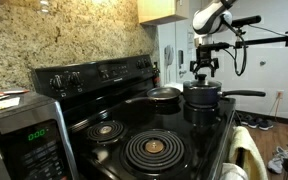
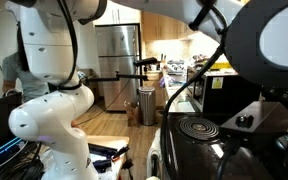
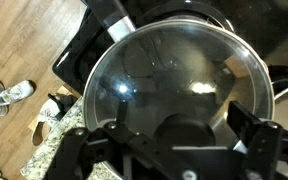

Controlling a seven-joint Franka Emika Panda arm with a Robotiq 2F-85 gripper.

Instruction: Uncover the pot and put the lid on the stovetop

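At the left you have one grey microwave. Its green display shows 0:00. Next comes the stovetop, where I count two bare coil burners in front. Behind them stand one frying pan and, just to its right, one pot, with the lid lying on it. Your gripper hangs directly over the lid. In the wrist view its two fingers stand spread, one on each side of the dark knob, without pinching it.
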